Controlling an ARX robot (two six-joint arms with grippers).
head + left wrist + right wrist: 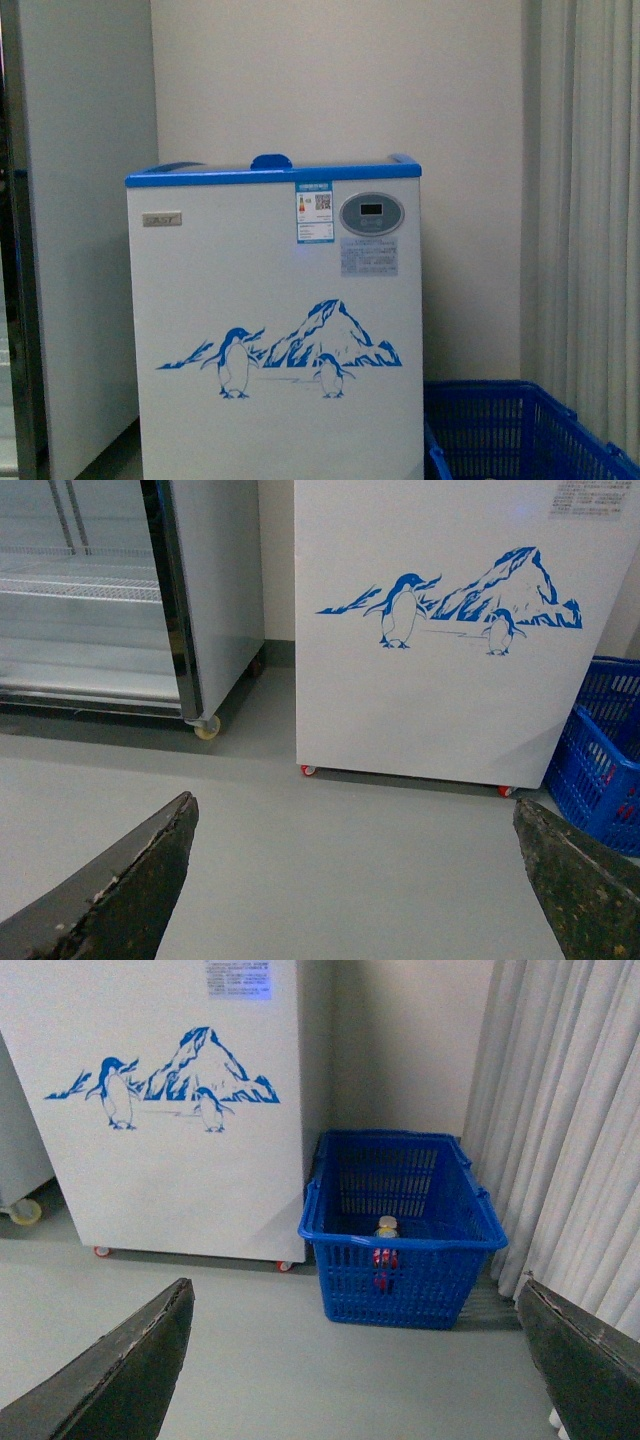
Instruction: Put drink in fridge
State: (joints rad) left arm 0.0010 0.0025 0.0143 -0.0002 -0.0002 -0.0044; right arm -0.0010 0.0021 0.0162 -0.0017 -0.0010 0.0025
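Observation:
The fridge [275, 320] is a white chest freezer with a blue top rim and a penguin-and-mountain decal, straight ahead in the front view; it also shows as the fridge [440, 630] and the fridge [160, 1090]. The drink [386, 1228] stands upright inside a blue crate [400, 1245]; only its cap and bits of label show through the mesh. My left gripper [355, 880] is open over bare floor, well short of the fridge. My right gripper [355, 1360] is open too, low above the floor and some way from the crate. Neither arm shows in the front view.
The blue crate [520, 430] sits on the floor right of the fridge, against pale curtains [570, 1110]. A tall glass-door cabinet [100, 590] on castors stands left of the fridge. Grey floor [350, 830] lies between me and both.

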